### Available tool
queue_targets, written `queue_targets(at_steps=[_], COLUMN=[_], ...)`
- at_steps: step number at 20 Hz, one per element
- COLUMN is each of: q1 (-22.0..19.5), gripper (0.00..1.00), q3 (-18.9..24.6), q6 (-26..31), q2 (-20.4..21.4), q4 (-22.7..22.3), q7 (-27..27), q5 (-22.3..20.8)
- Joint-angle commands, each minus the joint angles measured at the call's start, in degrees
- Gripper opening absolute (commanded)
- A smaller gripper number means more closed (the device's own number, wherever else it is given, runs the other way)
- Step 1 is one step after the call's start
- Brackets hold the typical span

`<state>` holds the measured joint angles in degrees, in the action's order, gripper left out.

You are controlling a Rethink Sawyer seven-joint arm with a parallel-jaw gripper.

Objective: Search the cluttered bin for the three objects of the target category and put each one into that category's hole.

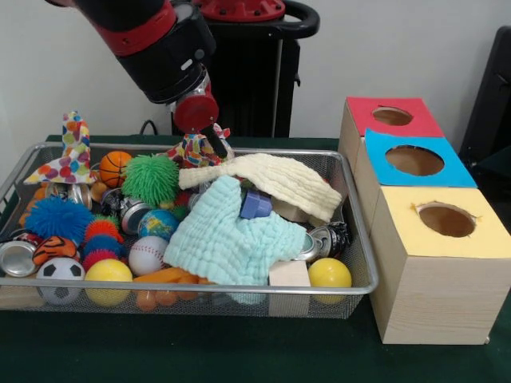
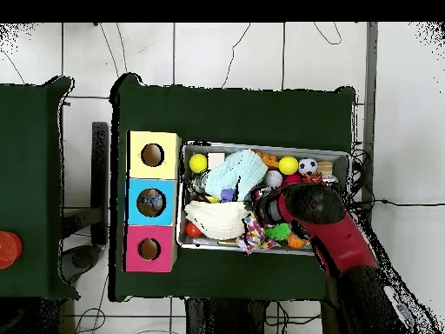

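A wire bin [image 1: 239, 292] holds mixed clutter. A mint green cloth [image 1: 231, 235] and a cream cloth [image 1: 275, 177] lie across its middle, with a blue plastic piece [image 1: 255, 203] between them. Balls fill the left side: a green spiky ball [image 1: 150, 177], a basketball [image 1: 116, 166], a blue spiky ball [image 1: 57, 217], a baseball [image 1: 148, 255] and a soccer ball [image 1: 60, 275]. My gripper [image 1: 211, 137] hangs low over the bin's back edge, right at a polka-dot fabric piece [image 1: 196, 152]. From overhead, the gripper [image 2: 259, 209] sits beside the cream cloth [image 2: 215, 219].
Three wooden boxes stand beside the bin, each with a round hole: red top [image 1: 391, 116], blue top [image 1: 413, 159], yellow top [image 1: 447, 219]. Crushed cans [image 1: 323, 239], two yellow balls [image 1: 329, 273], a wooden block [image 1: 289, 275] and a polka-dot hat [image 1: 70, 155] also lie in the bin.
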<state>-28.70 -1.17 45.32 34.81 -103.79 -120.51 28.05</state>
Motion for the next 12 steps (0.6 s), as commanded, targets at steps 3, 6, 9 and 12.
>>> queue_targets(at_steps=[3,6,9,12], q1=[-3.9,-4.2,-4.2,-4.1], gripper=[0.0,0.0,0.0,0.0], q3=[5.0,2.9,1.9,1.6], q6=[-16.1,-16.3,-16.4,-16.8], q2=[4.9,3.2,1.8,0.8], q4=[-8.2,-4.5,-1.5,0.6], q7=[-4.3,-5.7,-7.1,-8.1], q5=[5.7,3.5,2.3,2.3])
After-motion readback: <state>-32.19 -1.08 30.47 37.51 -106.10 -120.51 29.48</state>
